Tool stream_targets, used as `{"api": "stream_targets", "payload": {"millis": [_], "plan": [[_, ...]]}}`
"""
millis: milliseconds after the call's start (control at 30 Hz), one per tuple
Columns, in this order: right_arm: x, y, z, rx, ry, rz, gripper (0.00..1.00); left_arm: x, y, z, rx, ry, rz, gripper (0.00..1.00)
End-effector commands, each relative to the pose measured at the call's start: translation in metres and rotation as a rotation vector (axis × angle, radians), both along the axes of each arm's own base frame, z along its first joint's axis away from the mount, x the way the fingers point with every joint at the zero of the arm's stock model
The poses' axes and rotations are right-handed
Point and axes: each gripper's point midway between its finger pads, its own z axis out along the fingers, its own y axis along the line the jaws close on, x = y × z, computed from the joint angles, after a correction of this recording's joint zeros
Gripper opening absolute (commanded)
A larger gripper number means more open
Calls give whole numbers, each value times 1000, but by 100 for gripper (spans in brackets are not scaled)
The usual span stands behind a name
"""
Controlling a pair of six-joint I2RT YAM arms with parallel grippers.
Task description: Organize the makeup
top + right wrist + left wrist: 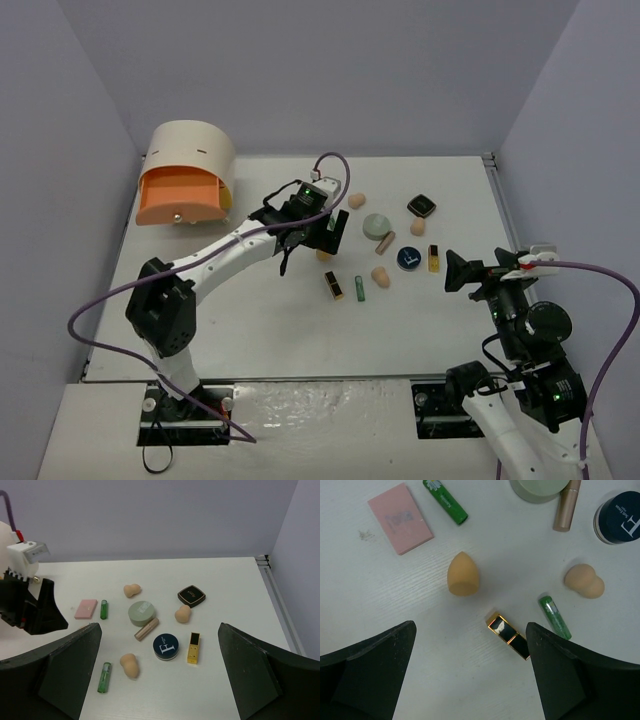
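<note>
Left wrist view: the left hand [470,630] hangs released and empty over the white surface [380,595], fingers spread wide. Ahead of its left finger lie a pink square compact [400,517] and a green tube [445,501]. A peach egg-shaped sponge [463,574] sits ahead of the gap. A gold-black tube [509,635] lies just by the right finger, with a second green tube [555,617] beside it. The right hand [159,630] is also released and empty, with a sage compact [141,613], blue compact [166,646] and black square compact [191,596] ahead of it.
</note>
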Motion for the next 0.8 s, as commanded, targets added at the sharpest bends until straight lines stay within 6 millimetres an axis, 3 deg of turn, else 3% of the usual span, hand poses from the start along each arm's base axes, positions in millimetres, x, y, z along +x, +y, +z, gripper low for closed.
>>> {"api": "stream_targets", "payload": {"millis": [0, 200, 367, 567, 767], "plan": [[1, 3, 21, 24, -62, 10, 100, 20, -23, 9, -30, -27, -2, 90], [0, 3, 20, 16, -62, 15, 100, 32, -25, -32, 58, 38, 15, 88], [-1, 3, 19, 13, -65, 15, 100, 36, -27, -60, 100, 79, 26, 79], [-1, 3, 18, 13, -65, 21, 100, 42, -26, -80, 139, 90, 40, 57], [-3, 4, 17, 15, -69, 25, 100, 47, -26, -76, 143, 65, 42, 36]]}}
